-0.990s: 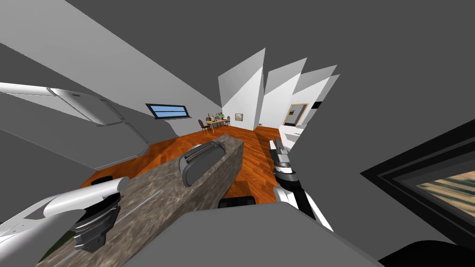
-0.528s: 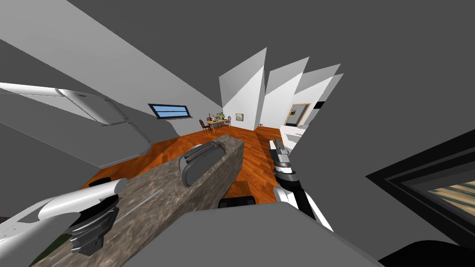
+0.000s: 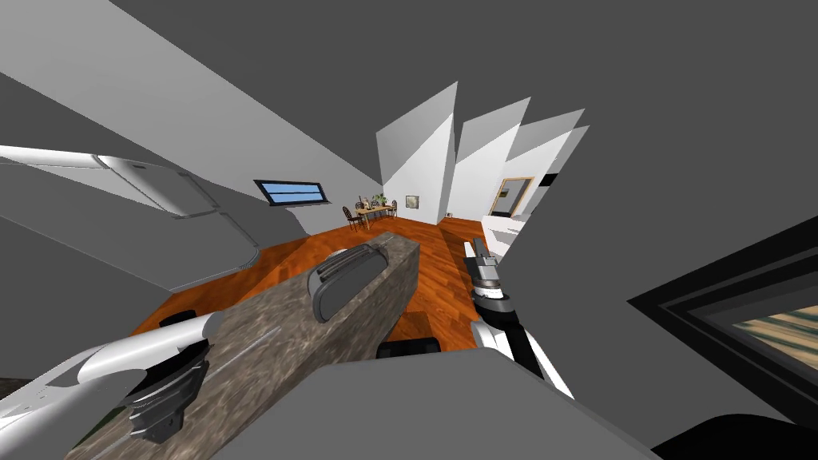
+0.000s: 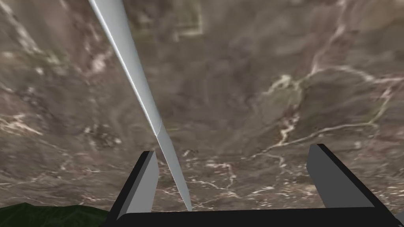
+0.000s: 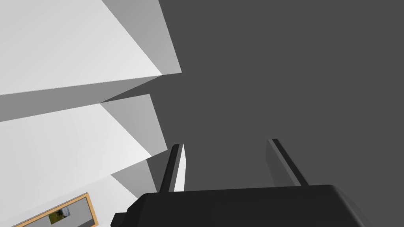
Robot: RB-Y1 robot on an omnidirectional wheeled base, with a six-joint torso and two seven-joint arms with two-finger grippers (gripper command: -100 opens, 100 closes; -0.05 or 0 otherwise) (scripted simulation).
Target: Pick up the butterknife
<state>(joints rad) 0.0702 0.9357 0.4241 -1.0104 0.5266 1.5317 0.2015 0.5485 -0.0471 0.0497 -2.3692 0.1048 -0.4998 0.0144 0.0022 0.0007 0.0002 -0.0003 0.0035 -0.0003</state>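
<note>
Over the near end of the mottled brown stone table [image 3: 264,319], the robot's left pincer [image 4: 234,151] hangs pointing down at the surface, its two fingers spread wide apart with nothing clamped between them. The butterknife [image 4: 136,79], long, slim and light grey, lies flat on the table and runs out on both sides of the pincer. Its middle part passes beneath the gap between the fingers, just beside one finger [image 4: 148,185] and well apart from the other. Farther along the same table sits a grey toaster [image 3: 347,275]. Off to the robot's right, the right pincer [image 3: 478,249] is held out above the orange wooden floor [image 3: 435,271], clear of the table, its fingers also apart and empty.
</note>
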